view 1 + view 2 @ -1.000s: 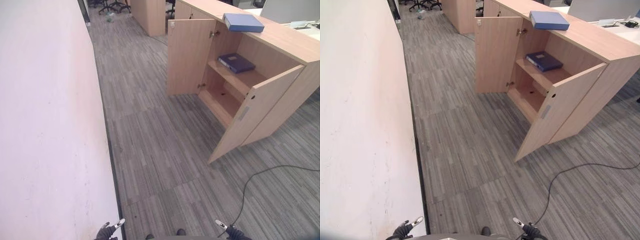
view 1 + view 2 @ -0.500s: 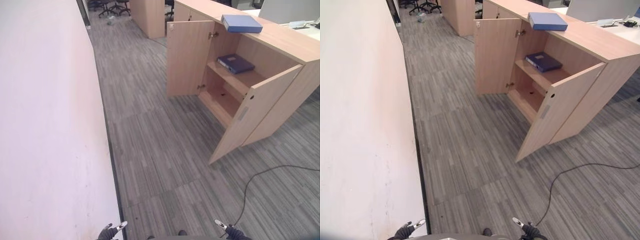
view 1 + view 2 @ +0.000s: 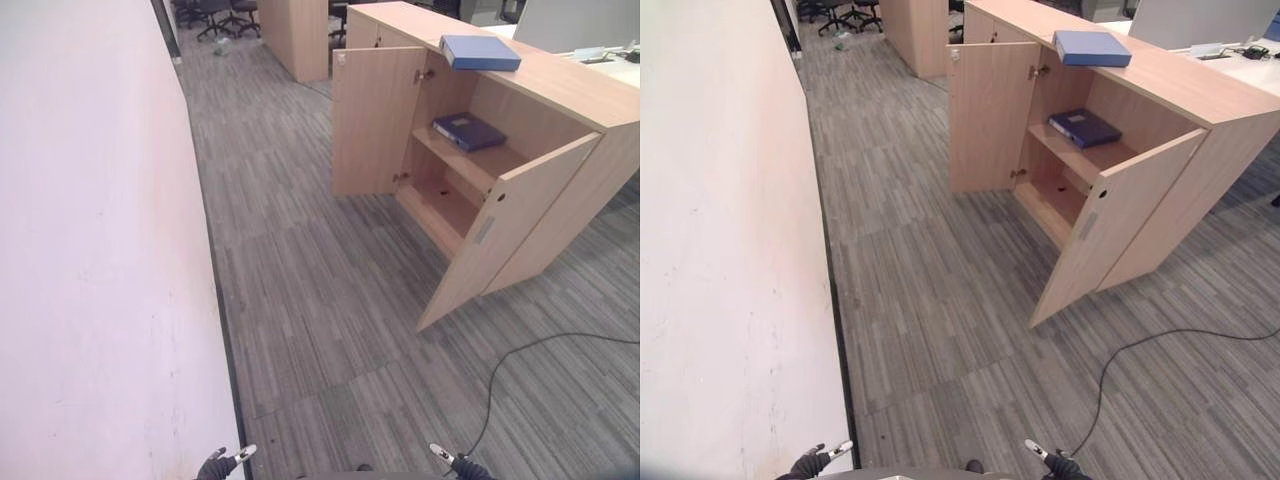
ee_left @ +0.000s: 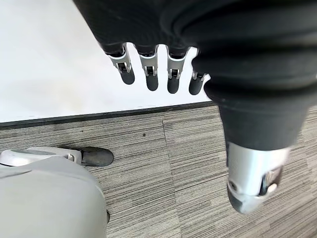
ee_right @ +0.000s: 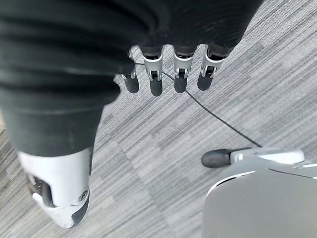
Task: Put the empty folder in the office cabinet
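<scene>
A light blue folder (image 3: 481, 52) lies flat on top of the wooden office cabinet (image 3: 560, 95) at the upper right. The cabinet's two doors (image 3: 372, 122) stand open, and a dark blue folder (image 3: 469, 130) lies on its middle shelf. The bottom shelf (image 3: 441, 205) looks bare. My left hand (image 3: 224, 462) hangs at the bottom edge near the wall, and my right hand (image 3: 451, 460) hangs at the bottom right. Both are far from the cabinet. In the wrist views the left fingers (image 4: 148, 74) show against the white wall and the right ones over the carpet, and the right fingers (image 5: 155, 75) hold nothing.
A long white wall (image 3: 90, 250) runs along my left side. Grey striped carpet (image 3: 320, 290) stretches between me and the cabinet. The near open door (image 3: 505, 230) juts out toward me. Another wooden unit (image 3: 297, 35) and office chairs (image 3: 215, 12) stand at the far end.
The whole picture has shifted slightly, so the camera has moved; the cabinet shows a little more fully. Both hands still hang at my sides.
</scene>
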